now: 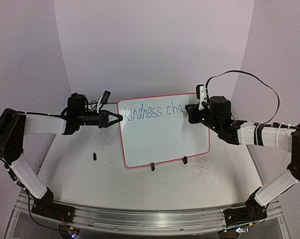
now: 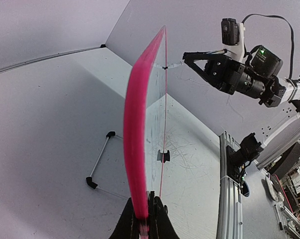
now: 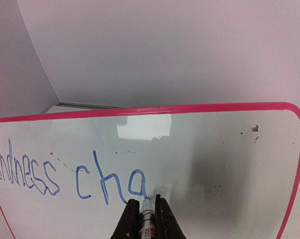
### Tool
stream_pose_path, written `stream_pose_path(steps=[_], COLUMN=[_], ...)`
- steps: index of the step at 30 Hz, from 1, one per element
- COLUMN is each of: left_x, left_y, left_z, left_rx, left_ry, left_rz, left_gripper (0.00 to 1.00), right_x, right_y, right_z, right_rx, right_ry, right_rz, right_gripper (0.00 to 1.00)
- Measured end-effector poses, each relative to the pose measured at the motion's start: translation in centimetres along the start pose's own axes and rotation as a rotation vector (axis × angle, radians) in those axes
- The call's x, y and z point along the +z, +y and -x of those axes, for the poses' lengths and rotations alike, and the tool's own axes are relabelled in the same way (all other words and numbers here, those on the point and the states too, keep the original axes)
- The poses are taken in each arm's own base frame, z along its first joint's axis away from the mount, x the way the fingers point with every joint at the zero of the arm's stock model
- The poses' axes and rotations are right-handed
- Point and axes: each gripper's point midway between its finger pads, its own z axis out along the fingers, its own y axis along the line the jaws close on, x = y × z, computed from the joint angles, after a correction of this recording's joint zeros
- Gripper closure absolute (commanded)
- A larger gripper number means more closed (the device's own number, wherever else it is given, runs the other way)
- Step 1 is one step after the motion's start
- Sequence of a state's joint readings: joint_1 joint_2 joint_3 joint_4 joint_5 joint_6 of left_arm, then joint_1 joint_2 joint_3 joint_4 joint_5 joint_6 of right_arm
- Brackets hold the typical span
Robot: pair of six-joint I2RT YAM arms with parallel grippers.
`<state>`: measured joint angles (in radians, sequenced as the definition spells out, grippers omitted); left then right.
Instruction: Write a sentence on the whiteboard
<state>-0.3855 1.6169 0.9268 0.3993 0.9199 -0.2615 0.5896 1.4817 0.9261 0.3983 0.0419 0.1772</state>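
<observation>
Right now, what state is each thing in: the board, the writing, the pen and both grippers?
whiteboard: standing upright, left edge clamped.
sentence: unfinished, reads "Kindness cha".
marker: uncapped, tip at the board.
left gripper: shut on the whiteboard's edge.
right gripper: shut on the marker.

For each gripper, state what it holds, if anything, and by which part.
The left gripper clamps the whiteboard by its pink left edge. The right gripper holds a marker by its barrel, near the tip.

Soft, even light; glare on the whiteboard; wrist views fisheye-warped.
</observation>
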Motion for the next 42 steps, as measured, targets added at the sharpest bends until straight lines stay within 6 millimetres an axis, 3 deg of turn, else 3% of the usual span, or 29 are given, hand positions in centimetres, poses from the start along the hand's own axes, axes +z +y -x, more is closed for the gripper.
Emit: stream_pose_path(steps=[5,11,42], left_x=[0.0,0.0,0.0], left_y=[0.0,0.0,0.0], left_z=[0.0,0.0,0.0], left_rx=[0.002,0.004,0.004], left_ry=[0.000,0.000,0.000], left_rz=[-0.001,-0.001,-0.002], left_gripper=[1.00,1.00,1.00], right_x=[-0.5,-1.2,0.2], right_y=[-0.2,-0.2,-0.6], right_z=[0.1,1.6,2.2], right_rx=[-0.002,0.001,0.002], right_ry=[0.004,-0.031,-0.047], right_rz=[-0.006,0.007,-0.012], right_gripper=[1.00,1.00,1.00])
